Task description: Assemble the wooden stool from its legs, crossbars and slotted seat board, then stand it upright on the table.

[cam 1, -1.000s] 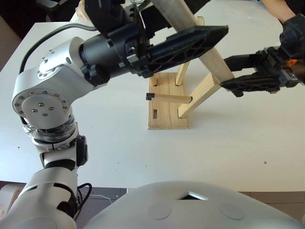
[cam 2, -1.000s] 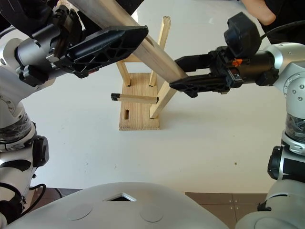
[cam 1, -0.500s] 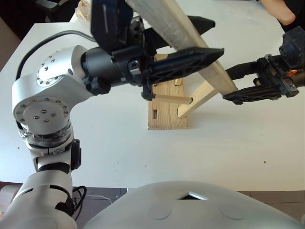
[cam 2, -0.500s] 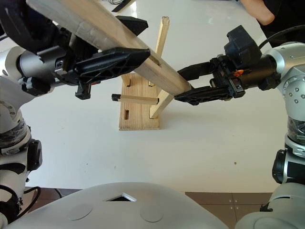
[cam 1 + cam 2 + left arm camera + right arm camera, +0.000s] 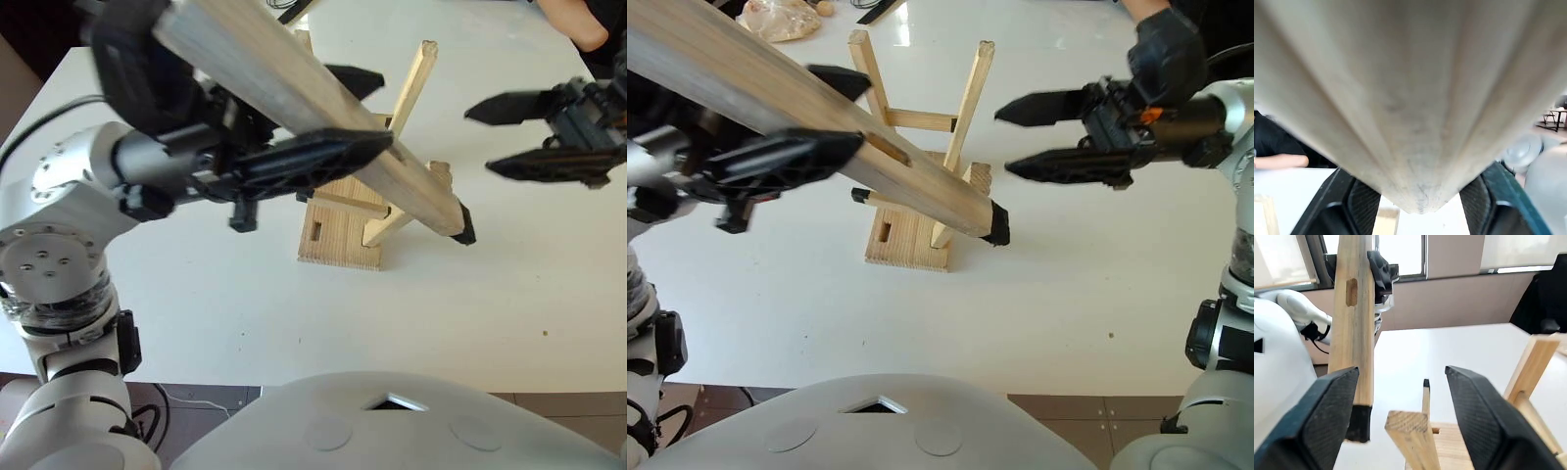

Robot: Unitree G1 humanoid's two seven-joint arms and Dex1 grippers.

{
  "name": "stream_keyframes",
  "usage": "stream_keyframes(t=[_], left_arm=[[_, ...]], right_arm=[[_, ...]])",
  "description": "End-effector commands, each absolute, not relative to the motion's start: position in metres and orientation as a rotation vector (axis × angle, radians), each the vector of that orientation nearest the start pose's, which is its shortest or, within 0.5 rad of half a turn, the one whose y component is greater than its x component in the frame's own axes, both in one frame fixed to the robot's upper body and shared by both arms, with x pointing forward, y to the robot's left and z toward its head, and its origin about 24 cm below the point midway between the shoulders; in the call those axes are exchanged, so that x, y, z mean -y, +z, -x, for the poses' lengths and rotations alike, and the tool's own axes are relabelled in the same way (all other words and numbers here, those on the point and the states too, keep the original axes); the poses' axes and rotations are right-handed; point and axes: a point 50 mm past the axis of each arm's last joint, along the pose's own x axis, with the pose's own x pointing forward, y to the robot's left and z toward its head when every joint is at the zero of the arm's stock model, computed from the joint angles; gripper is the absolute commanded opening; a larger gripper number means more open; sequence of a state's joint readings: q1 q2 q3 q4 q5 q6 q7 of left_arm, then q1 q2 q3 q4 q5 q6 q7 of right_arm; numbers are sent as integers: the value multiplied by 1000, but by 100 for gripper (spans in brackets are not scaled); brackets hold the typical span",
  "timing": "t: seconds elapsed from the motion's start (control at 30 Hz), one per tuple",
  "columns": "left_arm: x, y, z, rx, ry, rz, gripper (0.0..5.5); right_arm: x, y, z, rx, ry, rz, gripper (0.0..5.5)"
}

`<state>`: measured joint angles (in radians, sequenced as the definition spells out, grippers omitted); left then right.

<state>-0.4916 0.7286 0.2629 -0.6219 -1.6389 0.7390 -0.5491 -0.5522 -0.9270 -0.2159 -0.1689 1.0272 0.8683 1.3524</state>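
On the white table the seat board lay flat with its slots up, and two legs stood in its far end, joined about midway up by a crossbar. A third, shorter-looking leg leaned out of the board's right side. A second crossbar with a black tip stuck out low towards my left. A crumpled bag-like thing sat at the table's far edge.

From the head cameras, the loose leg cut across the half-built stool and hid part of the board and some of the low crossbar. My left claw was clenched on this leg partway along it, one finger across its near side and one behind it, and carried it in the air, sloping down to my right. Its black-capped end hung just right of the board, near the leaning leg.

My right claw was spread wide and gripped nothing. It hovered above the table, right of the stool and apart from the capped end, its fingertips pointing towards the upright legs
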Motion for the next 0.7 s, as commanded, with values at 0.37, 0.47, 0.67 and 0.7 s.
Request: stream_keyframes(t=[0.37, 0.47, 0.67, 0.7], left_arm=[[-245, 321, -220, 258, -1103, -90, 204], [-265, 283, -239, 171, -1018, -98, 204], [-253, 192, -240, -13, -1082, -63, 204], [-246, 186, -234, -19, -1134, -7, 204]], right_arm=[[249, 221, -235, -49, 1260, -101, 322], [249, 208, -232, -72, 1223, -69, 322], [245, 178, -228, -181, 1221, 66, 322], [243, 176, -226, -195, 1242, 81, 322]])
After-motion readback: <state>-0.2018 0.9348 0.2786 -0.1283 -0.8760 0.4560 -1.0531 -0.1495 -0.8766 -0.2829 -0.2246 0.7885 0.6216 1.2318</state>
